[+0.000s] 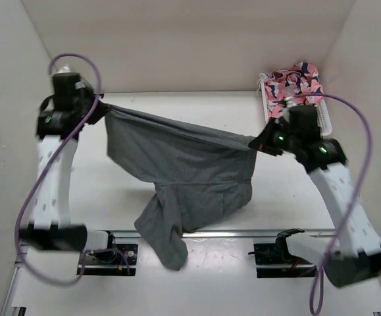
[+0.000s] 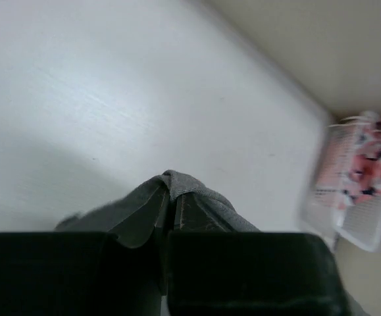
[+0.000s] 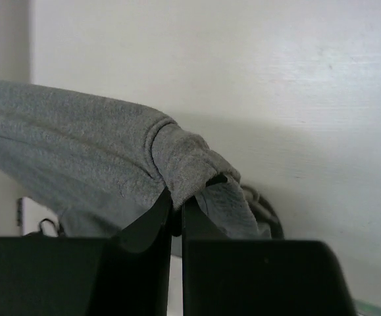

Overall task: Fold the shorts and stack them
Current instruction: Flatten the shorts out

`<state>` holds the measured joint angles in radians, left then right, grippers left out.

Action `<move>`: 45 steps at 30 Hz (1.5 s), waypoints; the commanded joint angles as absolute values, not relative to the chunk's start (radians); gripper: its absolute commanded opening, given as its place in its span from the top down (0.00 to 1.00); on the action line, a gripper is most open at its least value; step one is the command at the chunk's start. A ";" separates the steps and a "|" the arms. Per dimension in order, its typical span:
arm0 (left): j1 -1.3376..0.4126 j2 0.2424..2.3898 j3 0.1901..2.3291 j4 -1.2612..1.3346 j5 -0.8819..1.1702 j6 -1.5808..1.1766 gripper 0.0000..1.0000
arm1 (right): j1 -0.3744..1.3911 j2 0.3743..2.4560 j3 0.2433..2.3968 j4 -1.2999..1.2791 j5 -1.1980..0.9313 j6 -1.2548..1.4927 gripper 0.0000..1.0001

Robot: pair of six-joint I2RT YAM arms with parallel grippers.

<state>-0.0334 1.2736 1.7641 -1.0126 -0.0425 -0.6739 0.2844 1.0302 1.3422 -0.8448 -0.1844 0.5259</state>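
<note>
White walls box in the pale table on three sides. Above it I see the grey shorts lifted and strung between my left pincer and my right pincer. Their top edge is pulled taut, and the rest sags to the table, with the lowest fold trailing toward the near edge. At the far right corner, a white basket holds pink patterned cloth. The left pincer is clamped tight on a bunched corner of the fabric. The right one is closed just as firmly on the opposite corner, cloth wrapped over its tips.
</note>
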 commanded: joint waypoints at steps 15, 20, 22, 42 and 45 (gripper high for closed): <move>-0.060 1.909 2.106 -1.080 -0.095 -0.489 0.08 | 0.245 1.735 1.558 -0.555 -0.028 0.498 0.13; -0.107 1.634 1.490 -1.016 -0.086 -0.512 0.46 | 0.255 1.444 1.228 -0.532 -0.090 0.551 0.14; -0.121 1.535 1.334 -0.977 -0.005 -0.538 0.54 | 0.255 1.355 1.061 -0.532 -0.115 0.584 0.15; -0.245 1.680 0.956 -0.733 0.040 -0.649 0.47 | 0.236 1.066 0.420 -0.250 -0.341 0.977 0.23; -0.245 1.689 0.956 -0.733 0.040 -0.649 0.77 | 0.236 1.100 0.408 -0.184 -0.325 0.997 0.30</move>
